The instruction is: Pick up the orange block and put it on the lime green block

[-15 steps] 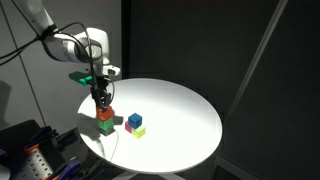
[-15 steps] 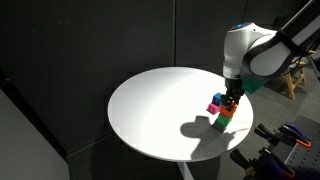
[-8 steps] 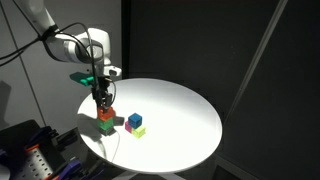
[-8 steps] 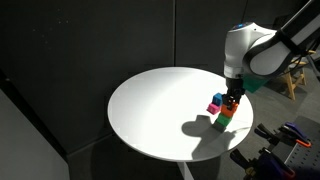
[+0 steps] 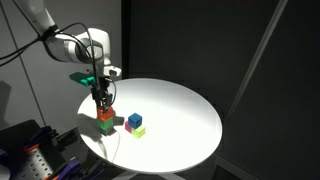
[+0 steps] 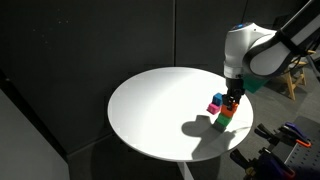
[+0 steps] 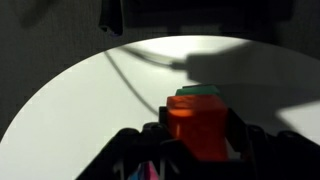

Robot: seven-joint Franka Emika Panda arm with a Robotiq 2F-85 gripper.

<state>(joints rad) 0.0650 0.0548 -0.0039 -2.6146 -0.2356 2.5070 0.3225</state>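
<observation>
The orange block sits on top of the lime green block near the edge of the round white table. The stack also shows in an exterior view, orange over green. My gripper comes straight down on the stack, its fingers on both sides of the orange block. In the wrist view the orange block fills the space between the fingers of the gripper, with the green block's edge showing behind it.
A blue cube and a paler yellow-green cube stand together just beside the stack. A magenta cube sits next to the stack. The table edge is close to the stack. Dark curtains surround the table.
</observation>
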